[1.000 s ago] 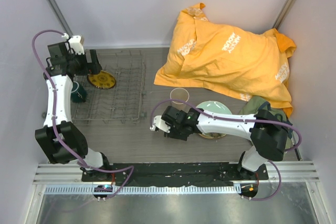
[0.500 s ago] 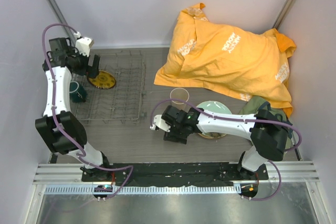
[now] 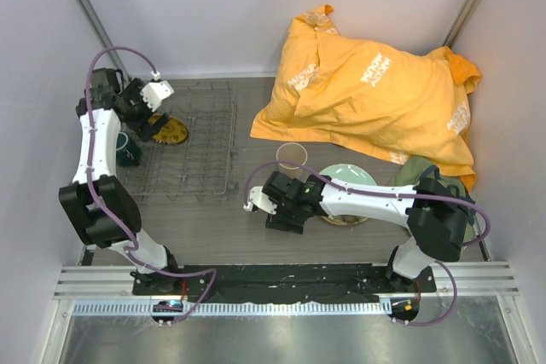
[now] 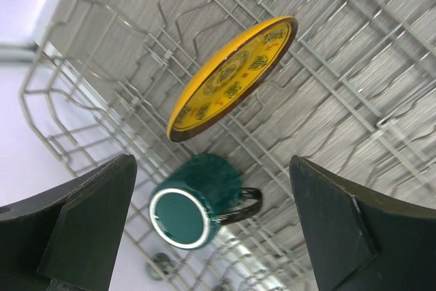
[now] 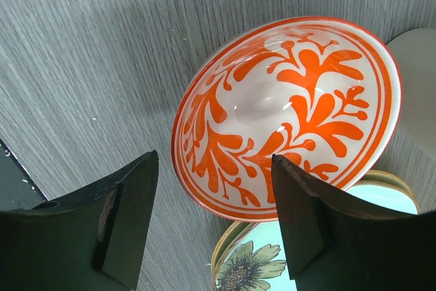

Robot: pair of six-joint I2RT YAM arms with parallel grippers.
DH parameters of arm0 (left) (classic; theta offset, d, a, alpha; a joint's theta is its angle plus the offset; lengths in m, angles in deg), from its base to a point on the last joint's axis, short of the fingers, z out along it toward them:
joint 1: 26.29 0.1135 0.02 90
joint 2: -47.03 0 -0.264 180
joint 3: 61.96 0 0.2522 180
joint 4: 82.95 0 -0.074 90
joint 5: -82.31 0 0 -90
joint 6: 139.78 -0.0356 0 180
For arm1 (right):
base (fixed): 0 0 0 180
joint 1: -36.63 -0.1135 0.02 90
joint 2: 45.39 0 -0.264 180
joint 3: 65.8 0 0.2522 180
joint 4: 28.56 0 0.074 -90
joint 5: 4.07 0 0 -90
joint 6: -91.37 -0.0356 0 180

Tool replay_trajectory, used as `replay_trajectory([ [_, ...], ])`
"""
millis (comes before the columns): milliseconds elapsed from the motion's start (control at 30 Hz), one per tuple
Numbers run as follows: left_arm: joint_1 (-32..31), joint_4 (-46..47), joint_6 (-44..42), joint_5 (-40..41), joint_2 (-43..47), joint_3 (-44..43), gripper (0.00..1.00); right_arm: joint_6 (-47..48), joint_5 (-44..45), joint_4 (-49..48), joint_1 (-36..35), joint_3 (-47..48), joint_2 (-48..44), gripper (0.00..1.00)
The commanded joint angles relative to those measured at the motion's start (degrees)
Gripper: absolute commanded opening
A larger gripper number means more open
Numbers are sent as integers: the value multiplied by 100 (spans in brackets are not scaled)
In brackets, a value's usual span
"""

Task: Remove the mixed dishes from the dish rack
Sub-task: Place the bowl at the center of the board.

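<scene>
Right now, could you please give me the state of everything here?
dish rack: holds two dishes.
small yellow-and-dark patterned plate: on edge in the rack.
dark green mug: in the rack.
small white-and-red bowl: on the table, ungripped.
pale green flower-marked plate: flat on the table.
beige handleless cup: upright on the table.
left tool: open, above the rack.
right tool: open, over the bowl.

Robot lab test cell. Grey wood-grain table (image 3: 213,221) boxed by plain pale walls (image 3: 213,14) behind and at both sides; metal posts (image 3: 82,2) at table's far corners. Slotted aluminium rail (image 3: 486,277) along table's near edge, two arms (image 3: 90,155) bolted there, purple cables (image 3: 119,49) looping. Kitchen props on table: dish rack (image 3: 205,138), crumpled orange cloth (image 3: 367,91).
</scene>
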Motion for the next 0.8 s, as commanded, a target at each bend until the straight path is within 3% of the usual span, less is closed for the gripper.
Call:
replay_trajectory([
  [0,-17,114,-1005,-154,24,23,100,48,4,-118,-28,143,-131,71],
  [767,-246,1511,-2509,136,-652,471,97,101,-49,-127,-28,90,54,71],
])
